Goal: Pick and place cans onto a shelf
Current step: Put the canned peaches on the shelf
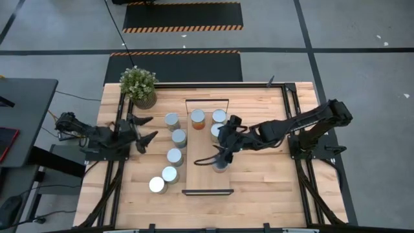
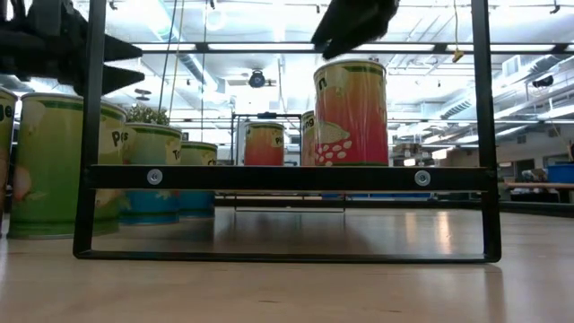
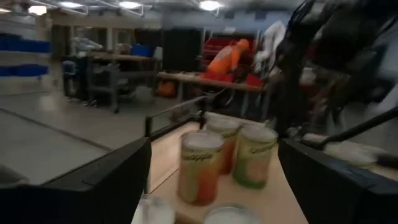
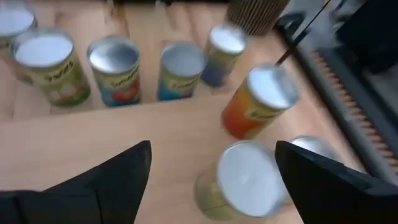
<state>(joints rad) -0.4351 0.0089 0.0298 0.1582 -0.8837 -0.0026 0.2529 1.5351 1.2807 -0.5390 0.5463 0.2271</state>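
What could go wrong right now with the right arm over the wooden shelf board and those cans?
The open right pincer hangs above the pink-orange cylindrical can on the long light-wood shelf board; a sideways move could clip and topple it. The silver-topped cans clustered at the board's far end stand close together, so another can set there may knock one over. The left pincer moves open beside the tabletop's row of cans.

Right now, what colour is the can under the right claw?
The can is orange-red fading to yellow, with a green rim. The low view shows it best.
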